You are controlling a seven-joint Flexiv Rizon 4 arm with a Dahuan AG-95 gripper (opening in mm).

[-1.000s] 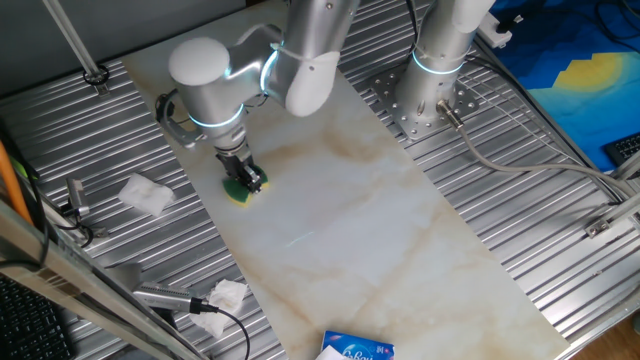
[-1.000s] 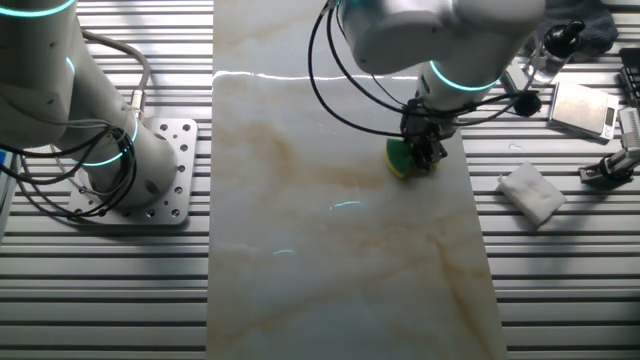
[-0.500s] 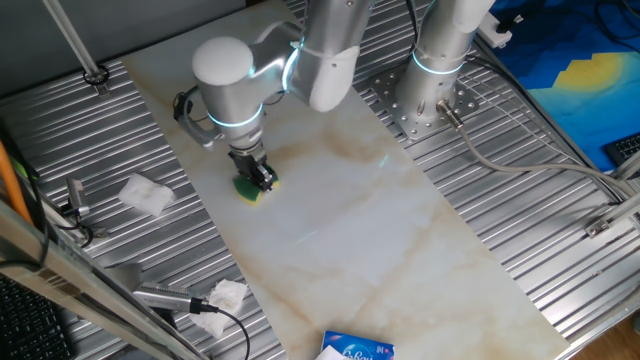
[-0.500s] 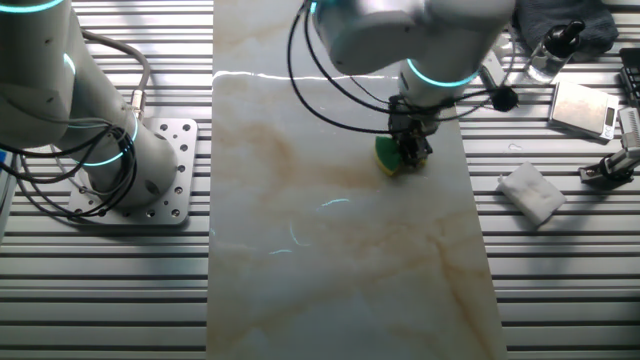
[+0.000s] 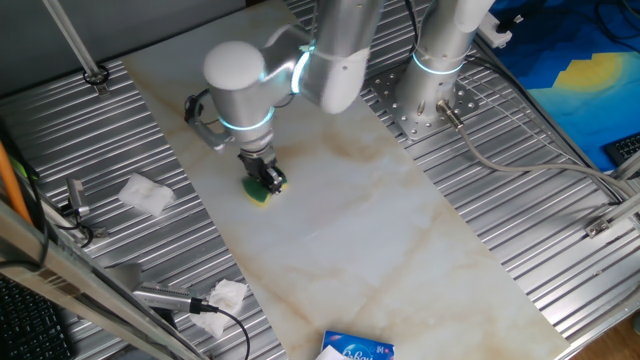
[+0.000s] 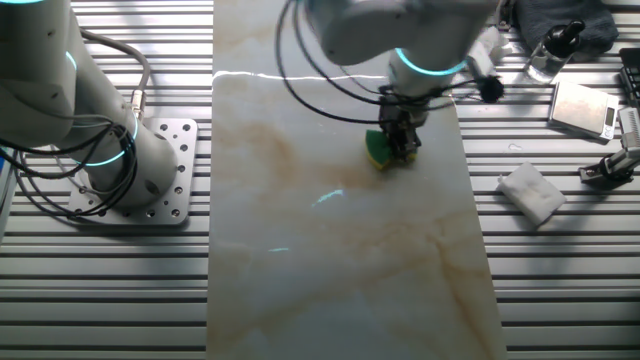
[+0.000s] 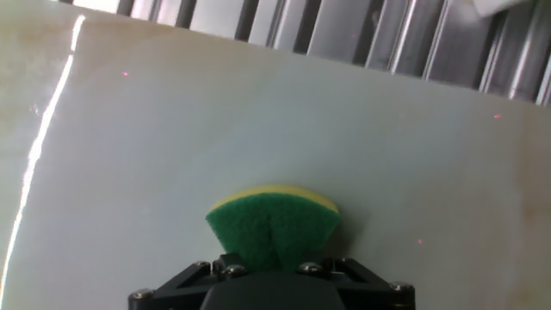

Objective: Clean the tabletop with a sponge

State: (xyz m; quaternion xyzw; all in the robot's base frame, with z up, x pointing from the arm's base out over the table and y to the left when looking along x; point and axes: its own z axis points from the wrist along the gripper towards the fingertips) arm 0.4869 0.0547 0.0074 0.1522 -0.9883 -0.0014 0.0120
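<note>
I have the gripper [image 5: 266,182] pointing straight down with its jaws pinched on the sponge [image 5: 262,192], which is squeezed into a fan shape in the hand view [image 7: 274,226], green layer toward the camera and a thin yellow rim beyond it. The sponge is pressed against the tabletop [image 5: 380,230], on the half of the slab nearer the robot base [image 5: 425,105].

From the other fixed view the sponge [image 6: 379,150] sits closer to the long edge on the tissue side than to the opposite one, though with a band of bare marble between it and that edge. In the hand view the edge ahead shows where the slab meets the ribbed metal surface [image 7: 344,34], with plain glossy stone between sponge and edge.

Most of the open slab lies toward the far end, where a blue-and-white packet [image 5: 356,349] sits at the corner (only partly in frame). Two crumpled tissues [image 5: 147,194] [image 5: 226,296] lie off the slab on the ribbed metal, well apart from the sponge. A brownish vein [image 6: 300,170] runs across the marble beside the sponge.
</note>
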